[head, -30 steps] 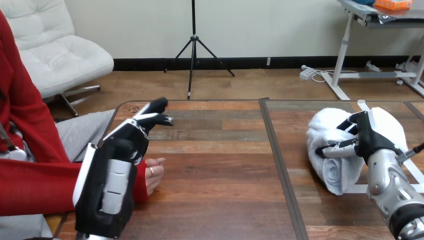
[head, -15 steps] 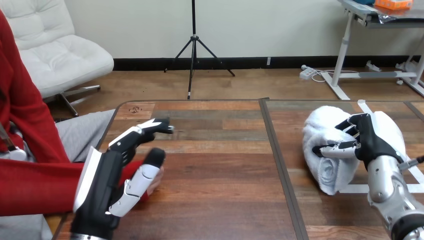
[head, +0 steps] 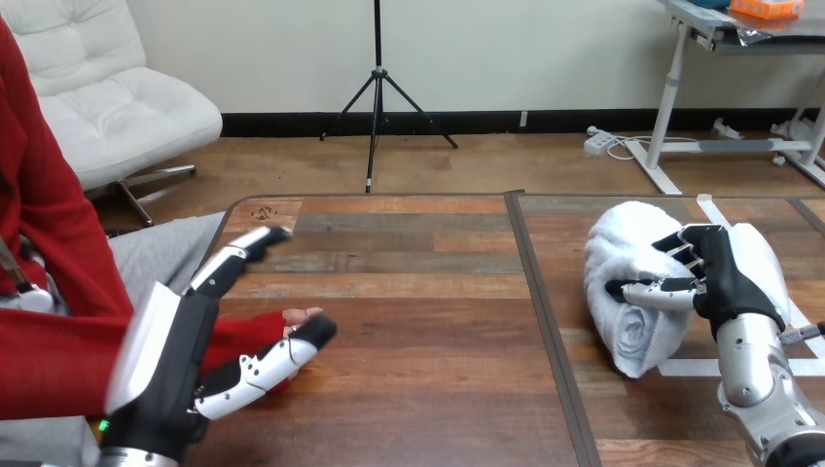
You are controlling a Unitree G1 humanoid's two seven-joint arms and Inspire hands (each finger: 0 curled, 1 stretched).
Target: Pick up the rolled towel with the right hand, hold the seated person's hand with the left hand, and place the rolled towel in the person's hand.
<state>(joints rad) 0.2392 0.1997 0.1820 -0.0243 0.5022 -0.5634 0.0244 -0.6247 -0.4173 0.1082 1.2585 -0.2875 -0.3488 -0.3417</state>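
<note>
Right hand [head: 725, 282] is gripping the rolled towel [head: 632, 272], fingers curling round it, at the table's [head: 418, 389] right side. Left hand [head: 180, 341] is hovering open, straight fingers and thumb flanking the person's hand [head: 300, 317]; turning palm-down above it probably comes next.

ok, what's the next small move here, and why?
Probably turn the open left hand palm-down above the person's hand. Its straight fingers reach past the far side of that hand and its thumb lies on the near side, so nothing is gripped yet. The right hand has its fingers and thumb curled round the rolled towel, so that side looks ready. A held hand should give the towel a steady target.
</note>
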